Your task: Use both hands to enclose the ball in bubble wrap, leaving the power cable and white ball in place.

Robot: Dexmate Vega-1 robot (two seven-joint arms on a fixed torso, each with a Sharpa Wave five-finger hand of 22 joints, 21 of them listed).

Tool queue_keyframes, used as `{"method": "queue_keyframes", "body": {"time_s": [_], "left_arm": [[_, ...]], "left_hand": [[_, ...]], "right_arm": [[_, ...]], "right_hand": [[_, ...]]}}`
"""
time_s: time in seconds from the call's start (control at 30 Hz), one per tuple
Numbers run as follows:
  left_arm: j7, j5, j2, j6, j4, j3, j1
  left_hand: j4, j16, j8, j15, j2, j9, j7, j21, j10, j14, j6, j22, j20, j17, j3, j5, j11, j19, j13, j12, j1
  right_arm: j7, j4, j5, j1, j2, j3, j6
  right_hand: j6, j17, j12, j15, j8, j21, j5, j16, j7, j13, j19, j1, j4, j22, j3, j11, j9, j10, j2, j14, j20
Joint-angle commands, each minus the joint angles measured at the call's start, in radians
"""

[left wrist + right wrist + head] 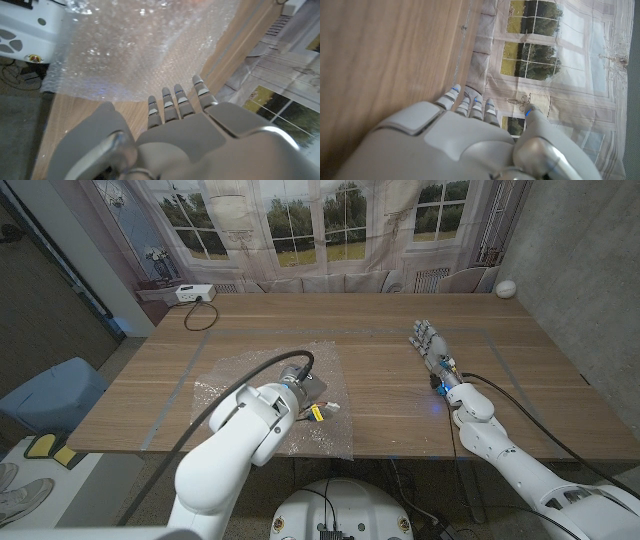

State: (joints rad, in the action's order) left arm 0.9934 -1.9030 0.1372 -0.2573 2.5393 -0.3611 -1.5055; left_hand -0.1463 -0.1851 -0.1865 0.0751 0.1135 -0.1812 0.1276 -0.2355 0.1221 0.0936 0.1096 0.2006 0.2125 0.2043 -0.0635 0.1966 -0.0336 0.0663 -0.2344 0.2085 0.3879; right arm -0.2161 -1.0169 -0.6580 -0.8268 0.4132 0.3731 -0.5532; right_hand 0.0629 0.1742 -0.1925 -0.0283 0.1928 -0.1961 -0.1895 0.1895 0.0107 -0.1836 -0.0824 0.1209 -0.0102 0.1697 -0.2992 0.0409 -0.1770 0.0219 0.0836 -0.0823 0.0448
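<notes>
The left arm (240, 445) is reaching over the bubble wrap (250, 375), hiding any ball there. Its left hand (177, 107) is stretching straight fingers toward the sheet, gripping nothing. Well right of the wrap, the right hand (428, 340) is hovering empty, fingers apart. The white ball (506, 288) is sitting far beyond.

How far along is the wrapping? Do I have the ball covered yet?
Barely started, by these views. Done: the bubble wrap sheet lies spread on the table. In hand: nothing; the left robot hand hovers over the sheet with fingers straight, and the right robot hand is extended, apart from it. Left: all the folding. No ball shows on the sheet, though the left arm hides part of it. The white ball and power cable are at the far edge.
</notes>
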Motion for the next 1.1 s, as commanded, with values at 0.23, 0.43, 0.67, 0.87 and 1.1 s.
{"method": "queue_keyframes", "body": {"time_s": [0.23, 0.43, 0.67, 0.87, 1.1], "left_arm": [[-1.27, -0.097, -0.031, 1.08, -0.229, -0.203, -0.147], [-1.229, -0.146, -0.08, 1.111, -0.221, -0.23, -0.176], [-1.209, -0.241, -0.161, 1.155, -0.251, -0.247, -0.216], [-1.131, -0.348, -0.259, 1.156, -0.251, -0.239, -0.271], [-1.053, -0.452, -0.37, 1.159, -0.259, -0.241, -0.332]], "left_hand": [[0.003, 0.015, 0.018, 0.064, -0.04, 0.001, 0.04, 0.036, -0.229, -0.217, -0.207, -0.003, 0.004, -0.012, 0.063, 0.001, 0.006, -0.091, 0.022, -0.026, -0.118], [0.005, 0.003, 0.011, 0.063, -0.037, 0.002, 0.037, 0.04, -0.22, -0.206, -0.214, -0.004, 0.005, -0.014, 0.065, 0.003, 0.004, -0.111, 0.025, -0.014, -0.126], [0.028, -0.004, 0.007, 0.061, -0.029, 0.002, 0.033, 0.035, -0.216, -0.199, -0.246, -0.003, 0.004, -0.018, 0.055, 0.002, -0.007, -0.114, 0.028, -0.004, -0.105], [0.04, -0.006, 0.01, 0.067, -0.031, 0.001, 0.022, 0.03, -0.221, -0.195, -0.273, -0.003, 0.004, -0.019, 0.051, 0.001, -0.016, -0.109, 0.028, -0.003, -0.093], [0.047, -0.008, 0.011, 0.071, -0.034, 0.001, 0.015, 0.026, -0.227, -0.188, -0.288, -0.002, 0.004, -0.019, 0.05, 0.0, -0.021, -0.103, 0.028, -0.003, -0.086]], "right_arm": [[-0.096, 0.107, 0.028, 0.098, -0.014, 0.061, 0.038], [-0.112, 0.123, 0.036, 0.111, -0.013, 0.068, 0.033], [-0.036, 0.148, 0.19, 0.149, 0.005, 0.116, -0.082], [0.086, 0.139, 0.342, 0.183, 0.016, 0.149, -0.177], [0.08, 0.227, 0.357, 0.242, -0.02, 0.162, -0.27]], "right_hand": [[0.004, 0.006, -0.003, 0.002, 0.002, -0.003, -0.008, 0.0, 0.003, -0.003, -0.004, -0.001, -0.005, 0.006, -0.003, 0.003, -0.003, 0.003, 0.0, 0.0, 0.0], [0.003, 0.006, -0.003, 0.002, 0.001, -0.003, -0.008, 0.0, 0.002, -0.003, -0.005, -0.001, -0.005, 0.006, -0.003, 0.004, -0.003, 0.003, 0.0, 0.0, 0.0], [-0.006, 0.007, 0.001, -0.036, -0.005, 0.004, -0.007, 0.001, 0.022, -0.003, 0.014, -0.008, -0.02, 0.005, 0.022, 0.002, -0.003, -0.007, -0.052, 0.0, 0.046], [-0.008, 0.007, 0.0, -0.042, -0.005, 0.002, -0.01, 0.006, 0.039, -0.003, 0.009, -0.006, -0.03, 0.005, 0.033, -0.001, -0.003, -0.007, -0.075, 0.013, 0.066], [0.011, 0.007, -0.004, -0.043, 0.001, -0.004, -0.015, 0.01, 0.045, -0.003, -0.006, 0.0, -0.04, 0.005, 0.038, 0.001, -0.003, 0.006, -0.089, 0.028, 0.056]]}}
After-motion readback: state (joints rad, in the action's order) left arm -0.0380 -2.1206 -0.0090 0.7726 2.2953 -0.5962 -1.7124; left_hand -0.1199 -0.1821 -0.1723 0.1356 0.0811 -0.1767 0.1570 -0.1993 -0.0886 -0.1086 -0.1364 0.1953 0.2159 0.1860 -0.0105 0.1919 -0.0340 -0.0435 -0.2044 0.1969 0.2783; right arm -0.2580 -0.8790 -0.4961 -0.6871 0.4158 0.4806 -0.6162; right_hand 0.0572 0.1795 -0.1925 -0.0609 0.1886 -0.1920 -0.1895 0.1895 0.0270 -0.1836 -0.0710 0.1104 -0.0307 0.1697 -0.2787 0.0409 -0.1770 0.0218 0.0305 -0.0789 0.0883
